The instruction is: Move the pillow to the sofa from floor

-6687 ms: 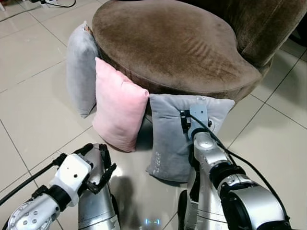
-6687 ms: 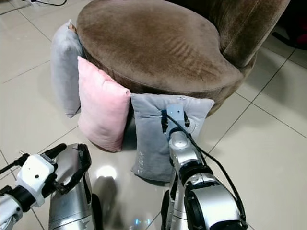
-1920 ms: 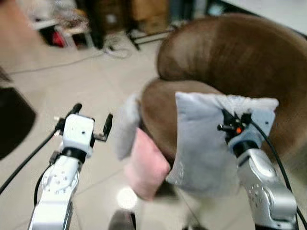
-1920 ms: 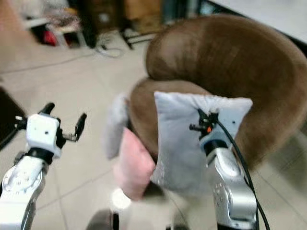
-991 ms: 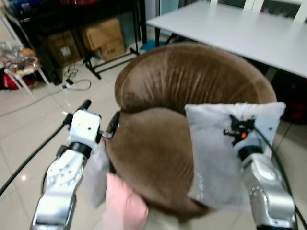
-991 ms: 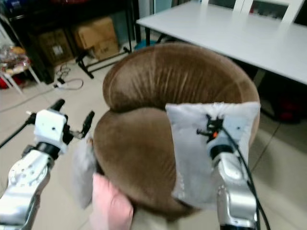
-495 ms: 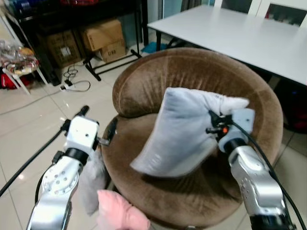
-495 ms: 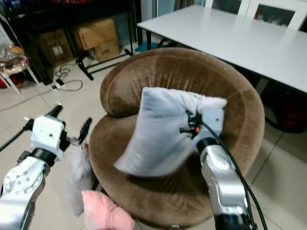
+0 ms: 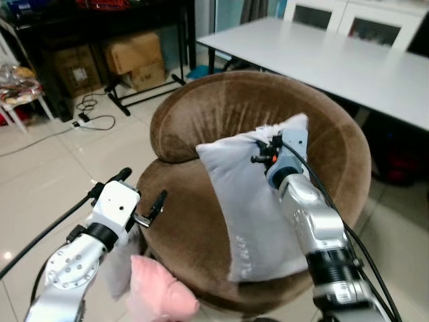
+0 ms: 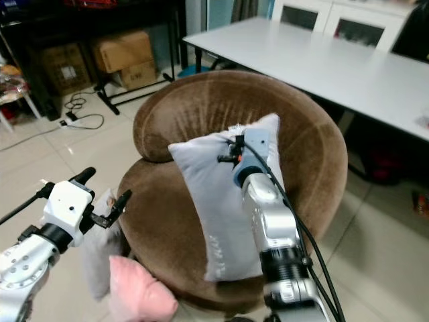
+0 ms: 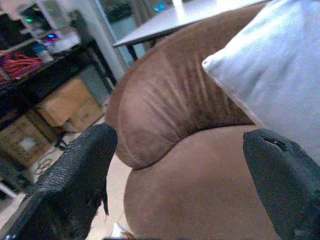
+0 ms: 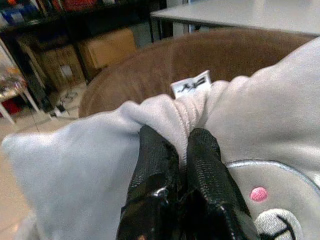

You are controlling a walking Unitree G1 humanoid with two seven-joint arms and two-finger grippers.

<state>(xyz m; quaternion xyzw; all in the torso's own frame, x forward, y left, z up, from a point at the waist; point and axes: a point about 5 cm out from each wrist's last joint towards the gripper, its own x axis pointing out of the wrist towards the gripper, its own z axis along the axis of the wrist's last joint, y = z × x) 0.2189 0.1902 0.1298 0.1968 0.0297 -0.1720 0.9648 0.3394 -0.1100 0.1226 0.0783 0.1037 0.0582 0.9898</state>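
pillow, grey, hangs from the right gripper over the seat of the sofa, a round brown velvet armchair. it is held tilted over the cushion, its top edge in front of the curved backrest and its lower corner near the front rim of the seat. lettering runs along its lower side edge.

right gripper: the two black fingers are pressed together, clamped on a bunched fold of the pillow's top edge. a small white label sticks up from the seam just beyond the fingertips. an embroidered motif with a pink dot shows on the fabric beside the fingers. in the head views the silver right arm reaches up over the face of the pillow to this top edge, and a black cable runs along the arm.

left gripper: fingers spread apart, holding nothing. it hovers at the front left of the seat, near the rim and not touching the cushion. its wrist view looks across the seat toward the backrest and a corner of the grey pillow.

on the floor at the sofa's front left, a pink pillow and a second grey pillow lean against the base.

behind the sofa stands a white table. cardboard boxes sit under a dark shelf unit to the left, with a cable on the tiles.
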